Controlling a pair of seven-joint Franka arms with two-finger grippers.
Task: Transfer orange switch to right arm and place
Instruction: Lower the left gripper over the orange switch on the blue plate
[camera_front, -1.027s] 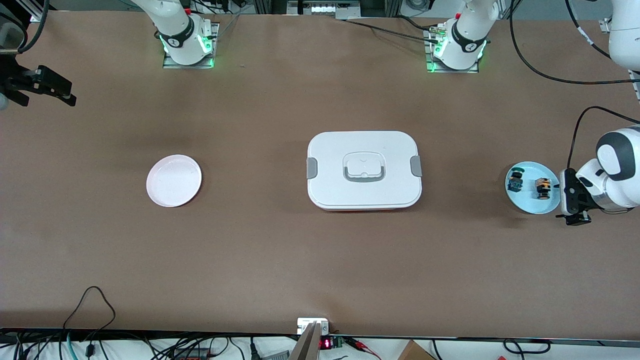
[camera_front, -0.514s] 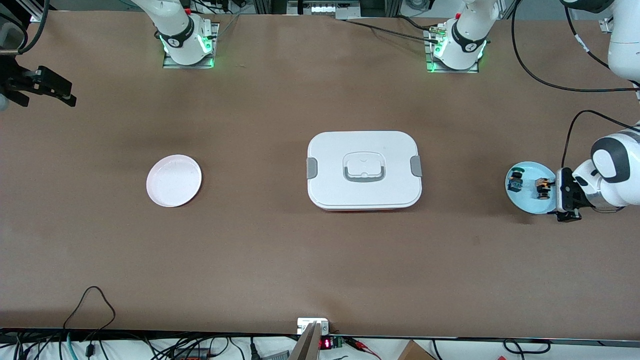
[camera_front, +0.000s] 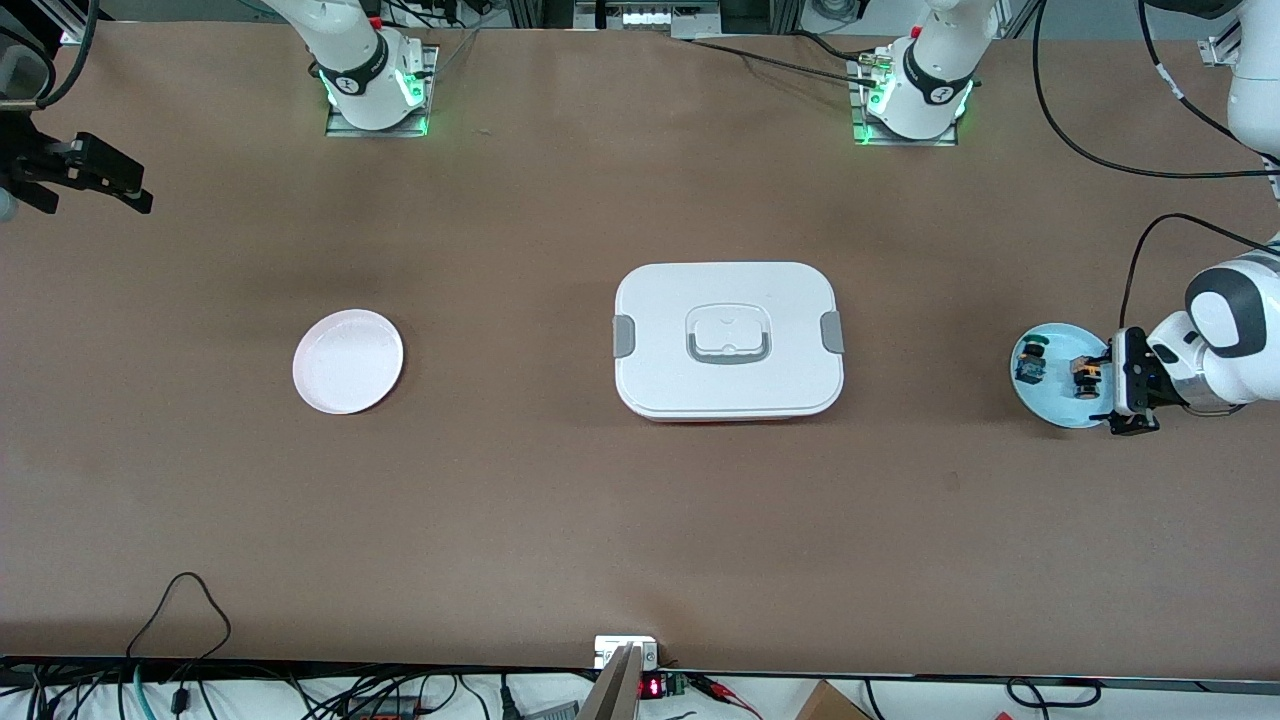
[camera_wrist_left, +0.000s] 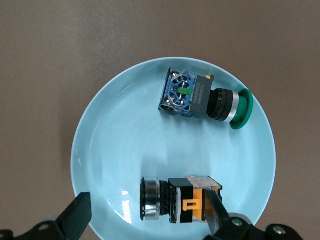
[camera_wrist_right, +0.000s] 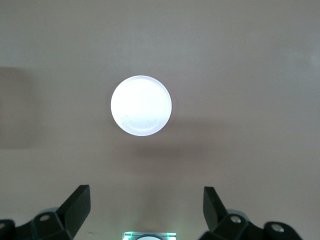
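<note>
the left gripper (camera_front: 1112, 385) hangs low over a pale blue dish (camera_front: 1050, 408) at the left arm's end of the table, fingers (camera_wrist_left: 214, 212) spread wide, one tip just beside the orange switch (camera_front: 1082, 374) lying in the dish; a blue-and-green switch (camera_front: 1029, 367) lies close by in the same dish. mid-table sits a closed white lidded box (camera_front: 728, 340), with a white plate (camera_front: 348, 361) toward the right arm's end. the right gripper (camera_front: 80, 172) waits there above the table, fingers apart
</note>
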